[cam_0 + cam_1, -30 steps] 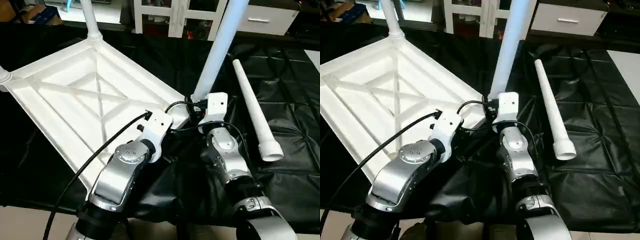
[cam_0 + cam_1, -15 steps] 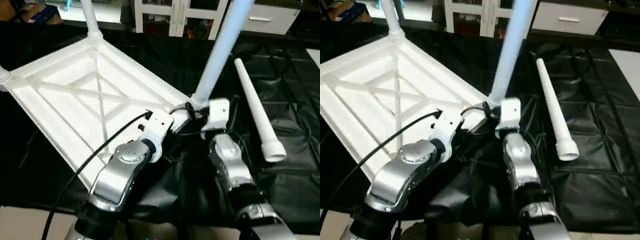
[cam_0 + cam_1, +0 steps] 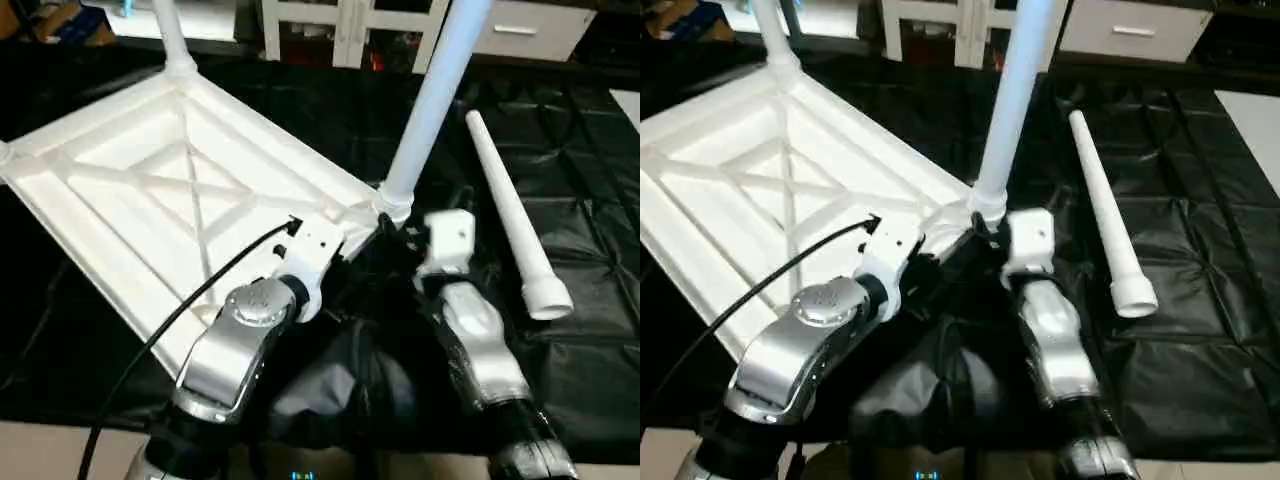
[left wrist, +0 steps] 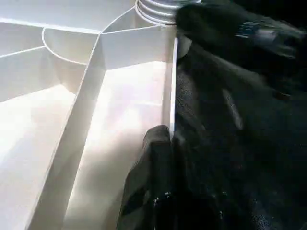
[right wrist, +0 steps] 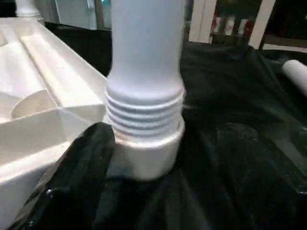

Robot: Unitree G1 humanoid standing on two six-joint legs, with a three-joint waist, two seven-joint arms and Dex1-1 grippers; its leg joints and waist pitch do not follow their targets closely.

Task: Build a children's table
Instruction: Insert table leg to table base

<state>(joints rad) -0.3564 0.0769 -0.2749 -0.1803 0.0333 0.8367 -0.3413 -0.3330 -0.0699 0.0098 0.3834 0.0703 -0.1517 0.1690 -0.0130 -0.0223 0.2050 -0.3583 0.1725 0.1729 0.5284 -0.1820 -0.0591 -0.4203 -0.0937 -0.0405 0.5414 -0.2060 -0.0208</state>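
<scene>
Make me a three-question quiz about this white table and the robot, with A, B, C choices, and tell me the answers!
1. Where is the loose leg?
A. lying on the black cloth
B. standing in a socket
C. in a gripper

2. How many legs stand in the tabletop's corners?
A. none
B. one
C. three

3. How does the tabletop lie?
A. ribbed underside up
B. smooth side up
C. on its edge

Answers:
1 A, it lies flat, right of the right arm.
2 C, the near leg, the far leg, and a leg end at the left corner.
3 A, the X ribs face up.
</scene>
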